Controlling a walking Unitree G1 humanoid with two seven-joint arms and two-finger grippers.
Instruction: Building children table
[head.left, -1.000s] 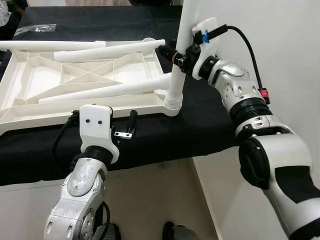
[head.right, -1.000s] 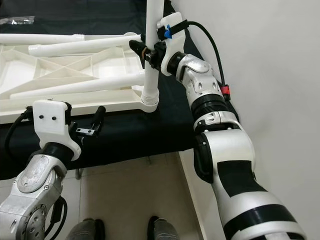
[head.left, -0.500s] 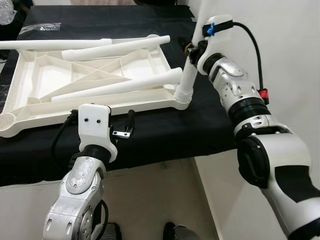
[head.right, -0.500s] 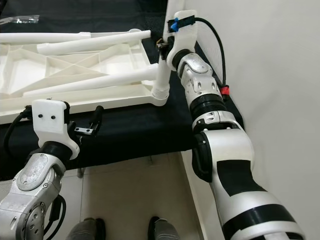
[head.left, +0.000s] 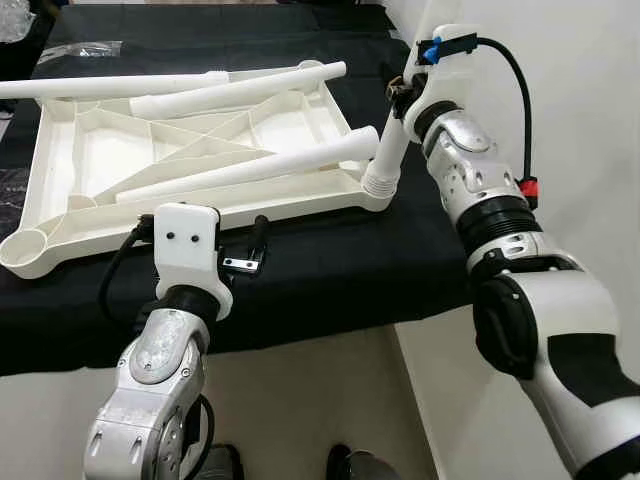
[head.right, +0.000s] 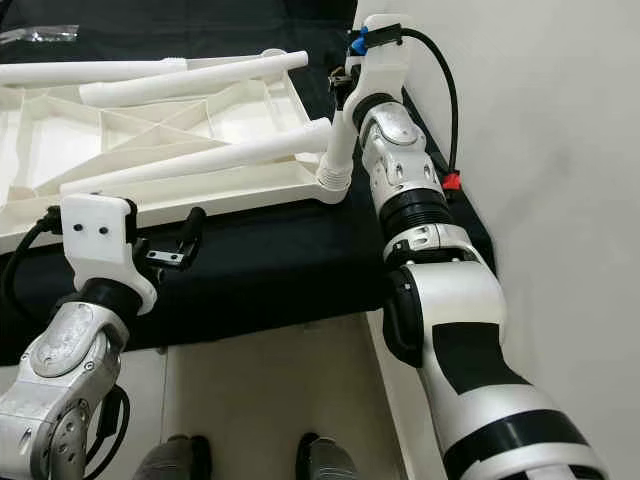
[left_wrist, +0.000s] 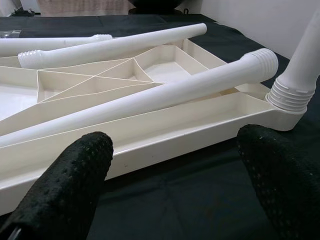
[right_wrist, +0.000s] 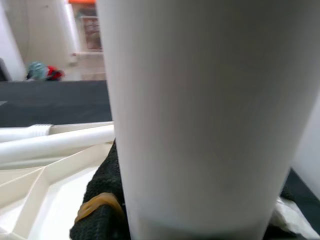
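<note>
While our right gripper (head.left: 402, 92) stays clamped on the standing leg (head.left: 388, 155) at the upper right of the head views, that leg now leans toward the wall instead of rising straight, and its threaded foot sits in the corner socket (head.left: 378, 195) of the upturned tabletop (head.left: 290, 125). We judge this to be the screwing-in step, with the leg seated but perhaps not yet square (the lean could mean it is only partly threaded, or that the wrist is mid-twist). The right wrist view is taken up by the white tube close in, with a black finger (right_wrist: 102, 200) pressed against it, so the grip looks firm.

Compared with a second ago, the whole scene has slid right and slightly up in the head views, which we put down to the camera moving. What has truly changed is the lean: earlier the fingers held the leg nearly upright, and now it tilts toward the wall.

Our left gripper (head.left: 252, 250) hovers low in the frame over the black cloth (head.left: 330, 270), its two pads (left_wrist: 70, 180) spread wide and holding nothing, just short of the tabletop's near edge. Three loose legs (head.left: 250, 168) lie across the ribbed underside, waiting their turn
</note>
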